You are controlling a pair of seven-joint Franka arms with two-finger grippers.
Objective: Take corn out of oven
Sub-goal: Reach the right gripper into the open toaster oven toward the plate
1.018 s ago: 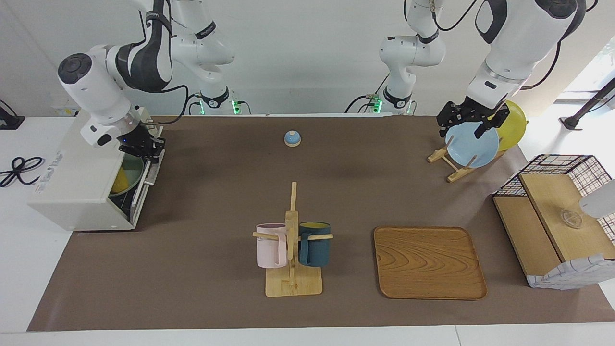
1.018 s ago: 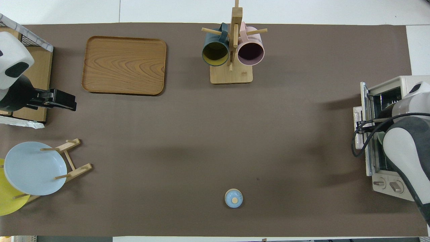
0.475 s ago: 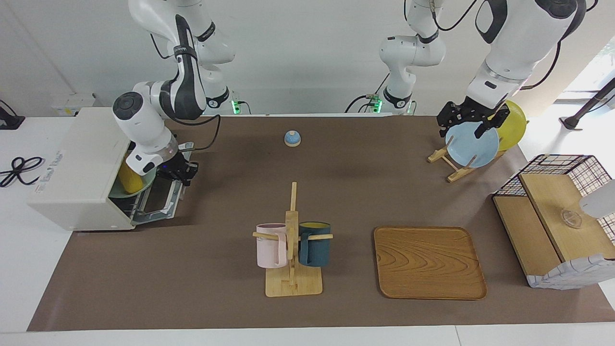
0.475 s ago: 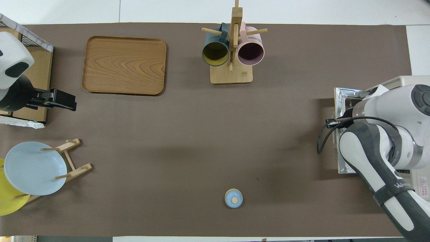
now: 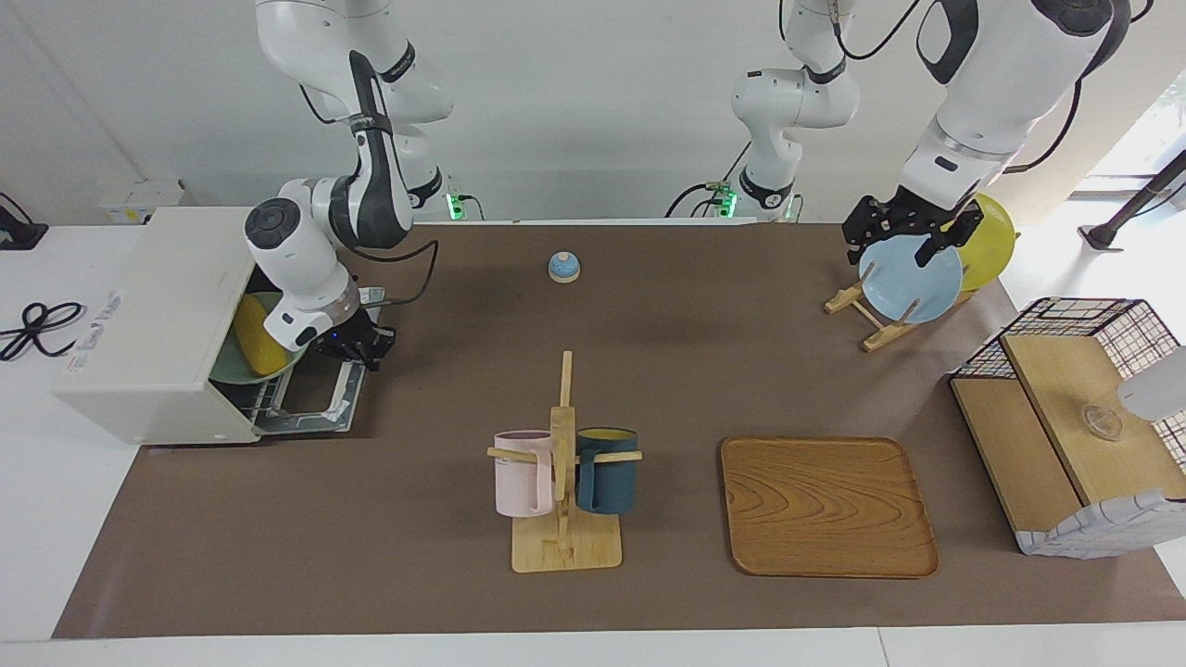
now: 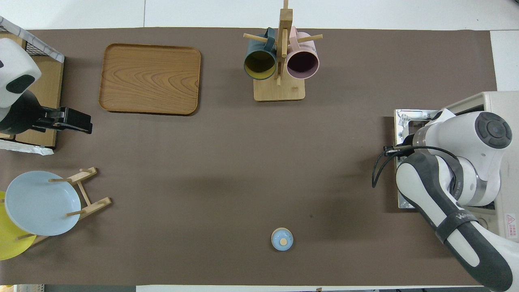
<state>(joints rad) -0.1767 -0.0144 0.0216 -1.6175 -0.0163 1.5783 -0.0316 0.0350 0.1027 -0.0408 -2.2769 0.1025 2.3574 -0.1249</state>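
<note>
The off-white oven (image 5: pixel 157 315) stands at the right arm's end of the table, its door (image 5: pixel 310 408) folded down flat. The yellow corn (image 5: pixel 258 345) lies on a green plate (image 5: pixel 232 371) in the oven's mouth. My right gripper (image 5: pixel 357 350) is at the door's outer edge, shut. In the overhead view the right arm covers most of the oven (image 6: pixel 496 103), the door (image 6: pixel 405 117) shows beside it, and the corn is hidden. My left gripper (image 5: pixel 913 236) waits open high over the table near the wire basket box; it also shows in the overhead view (image 6: pixel 69 121).
A mug rack (image 5: pixel 563 463) with a pink and a dark teal mug stands mid-table. A wooden tray (image 5: pixel 827 505) lies beside it. A small blue bell (image 5: pixel 563 267) sits near the robots. A blue plate (image 5: pixel 913 283), a yellow plate (image 5: pixel 991 241) and a wire basket box (image 5: pixel 1075 417) are at the left arm's end.
My right gripper has swung out from the oven's front and down, and the door has gone from nearly upright to flat open. The corn on its plate now shows. The left arm has not moved.
</note>
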